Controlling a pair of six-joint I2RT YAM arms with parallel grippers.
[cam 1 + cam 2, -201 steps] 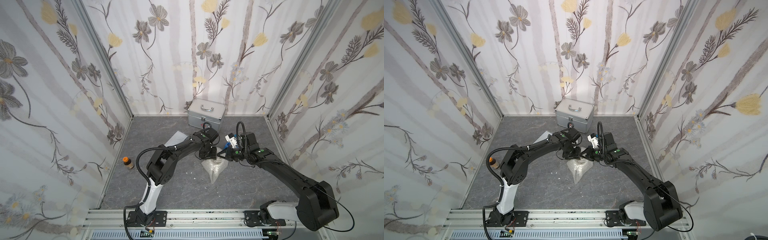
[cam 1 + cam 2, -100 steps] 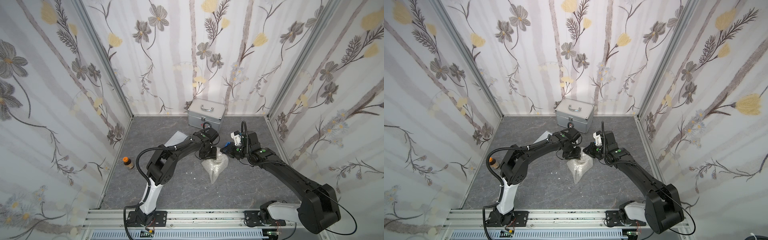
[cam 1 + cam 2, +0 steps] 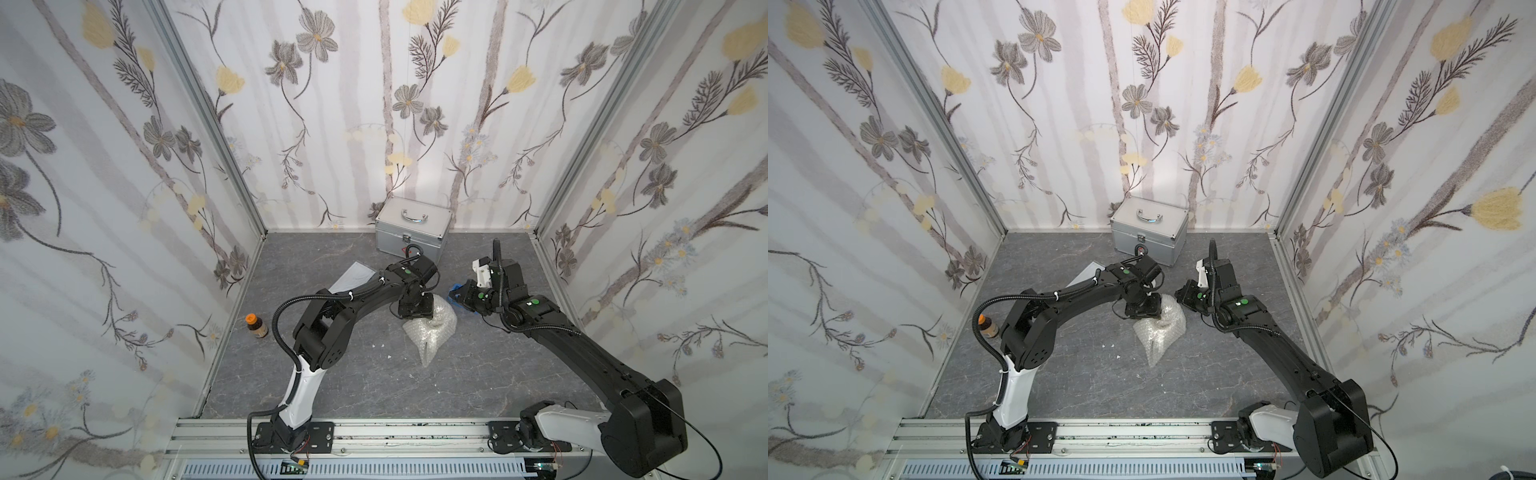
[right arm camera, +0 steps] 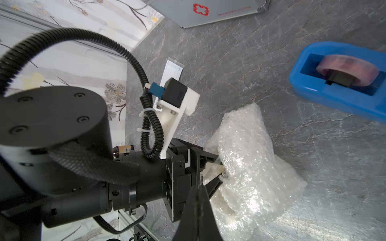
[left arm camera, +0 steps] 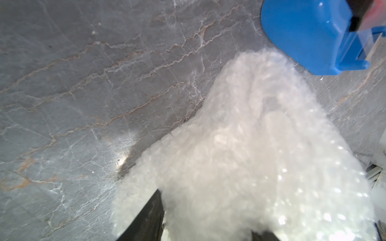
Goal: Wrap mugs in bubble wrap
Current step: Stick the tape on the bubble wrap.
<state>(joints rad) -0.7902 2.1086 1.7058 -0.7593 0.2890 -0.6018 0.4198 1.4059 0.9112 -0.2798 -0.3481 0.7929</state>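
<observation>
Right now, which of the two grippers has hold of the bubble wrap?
The left gripper: its jaws clamp the bubble wrap bundle. The right gripper is shut and empty, near the blue tape dispenser.

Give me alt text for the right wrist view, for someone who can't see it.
The left gripper clamps a crumpled bundle of bubble wrap on the grey table. A blue tape dispenser lies nearby, with a silver case farther off.

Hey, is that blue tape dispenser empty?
No, the right wrist view shows a roll of tape sitting in the well of the tape dispenser.
</observation>
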